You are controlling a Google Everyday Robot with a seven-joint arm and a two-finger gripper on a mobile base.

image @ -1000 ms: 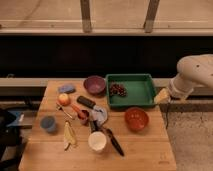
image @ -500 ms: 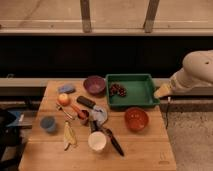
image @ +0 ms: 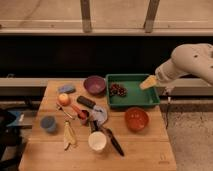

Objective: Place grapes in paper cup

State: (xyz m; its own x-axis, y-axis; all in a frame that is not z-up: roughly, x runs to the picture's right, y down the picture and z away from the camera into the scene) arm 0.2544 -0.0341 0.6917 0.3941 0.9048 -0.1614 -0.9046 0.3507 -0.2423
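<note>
The gripper is hanging at the right of centre of the frame, over the upper right corner of the green tray, at the end of the pale arm that is reaching in from the right edge. Its yellowish fingers are standing wide apart and are holding nothing.

The grapes are lying as a dark cluster inside the tray, in its left half, well apart from the gripper. The paper cup is standing upright near the lower centre of the frame, with its pale mouth facing up, far from the tray.

A black-handled tool is lying slantwise just right of the cup. The round grey blade of a pizza cutter is lying above the cup, and a small red item beside the blade is too blurred to name. An orange bowl is resting just below the tray's front edge. A purple bowl is sitting just left of the tray. Further left, a flat black object, an apple and a blue sponge are lying toward the upper left of the wooden table. A small blue cup is standing at the left, and a yellowish strip is lying below and right of it.
</note>
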